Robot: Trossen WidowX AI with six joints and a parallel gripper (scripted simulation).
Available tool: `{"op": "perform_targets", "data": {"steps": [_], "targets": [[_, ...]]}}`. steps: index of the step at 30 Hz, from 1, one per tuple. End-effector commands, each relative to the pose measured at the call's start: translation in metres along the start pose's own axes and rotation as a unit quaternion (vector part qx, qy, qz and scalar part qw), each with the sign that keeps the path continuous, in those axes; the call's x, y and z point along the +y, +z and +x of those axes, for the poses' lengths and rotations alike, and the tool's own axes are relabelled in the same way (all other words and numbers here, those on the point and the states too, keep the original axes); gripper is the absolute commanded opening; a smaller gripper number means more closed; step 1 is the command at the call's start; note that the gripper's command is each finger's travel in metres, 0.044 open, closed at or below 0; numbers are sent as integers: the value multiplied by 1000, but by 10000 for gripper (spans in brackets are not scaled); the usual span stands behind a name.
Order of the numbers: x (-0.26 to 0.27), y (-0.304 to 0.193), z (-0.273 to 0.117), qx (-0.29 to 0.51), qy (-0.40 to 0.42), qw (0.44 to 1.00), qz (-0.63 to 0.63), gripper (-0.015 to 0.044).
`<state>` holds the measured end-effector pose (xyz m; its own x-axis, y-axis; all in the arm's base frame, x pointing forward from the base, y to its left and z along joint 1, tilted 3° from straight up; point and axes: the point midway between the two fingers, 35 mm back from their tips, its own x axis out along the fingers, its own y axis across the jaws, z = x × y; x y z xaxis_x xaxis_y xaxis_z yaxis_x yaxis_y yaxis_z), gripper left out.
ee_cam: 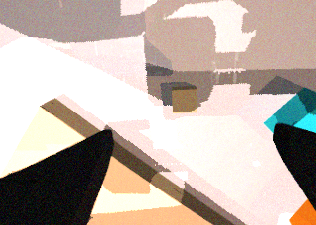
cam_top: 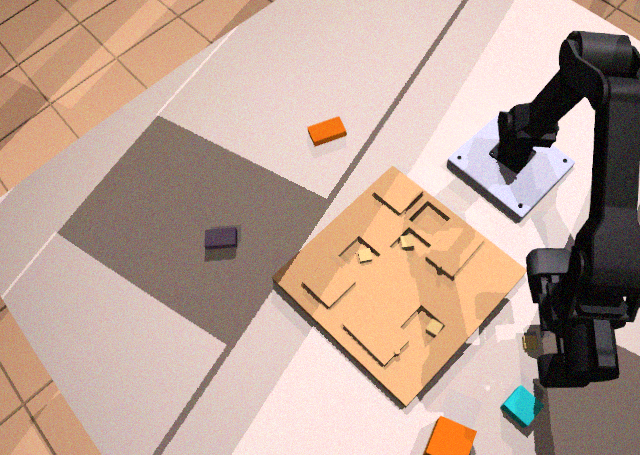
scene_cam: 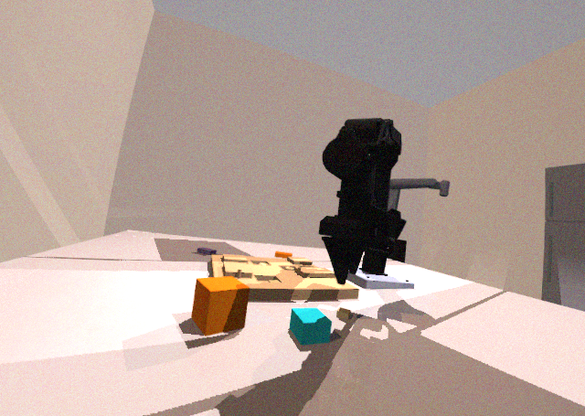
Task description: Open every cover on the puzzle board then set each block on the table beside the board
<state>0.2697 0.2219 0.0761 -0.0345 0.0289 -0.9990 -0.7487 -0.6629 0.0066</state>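
The tan puzzle board (cam_top: pixel 382 290) (scene_cam: pixel 302 293) lies flat on the table. Its wood-coloured covers, such as one at the left (cam_top: pixel 329 288) and one at the right (cam_top: pixel 457 254), stand beside wells. Three pale yellow blocks sit at wells: a left one (cam_top: pixel 364 255), a middle one (cam_top: pixel 407 242) and a lower right one (cam_top: pixel 434 327). The upper well (cam_top: pixel 430 213) looks empty. Another small yellow block (cam_top: pixel 529 341) (scene_cam: pixel 344 314) (ee_cam: pixel 185 100) rests on the table, clear of the board. My gripper (scene_cam: pixel 343 278) (ee_cam: pixel 192 134) is open and empty above the table, near that block; the arm hides its fingers in the top view.
A teal block (cam_top: pixel 521 404) (scene_cam: pixel 309 327) (ee_cam: pixel 296 113) and a large orange block (cam_top: pixel 450 438) (scene_cam: pixel 219 305) (ee_cam: pixel 306 216) stand near the board. A small orange block (cam_top: pixel 327 131) (scene_cam: pixel 283 254) and a purple block (cam_top: pixel 221 237) (scene_cam: pixel 207 250) lie beyond it. The arm's base plate (cam_top: pixel 478 168) is beside it.
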Motion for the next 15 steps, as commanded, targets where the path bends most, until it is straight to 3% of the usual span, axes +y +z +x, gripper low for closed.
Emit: {"op": "perform_targets", "data": {"steps": [1, 4, 15], "targets": [[1, 0, -16, -1, -6, 1000, -1, 440], [1, 0, -19, -1, -5, 1000, -1, 440], [23, -52, -21, 2, -6, 990, 143, 151]]}}
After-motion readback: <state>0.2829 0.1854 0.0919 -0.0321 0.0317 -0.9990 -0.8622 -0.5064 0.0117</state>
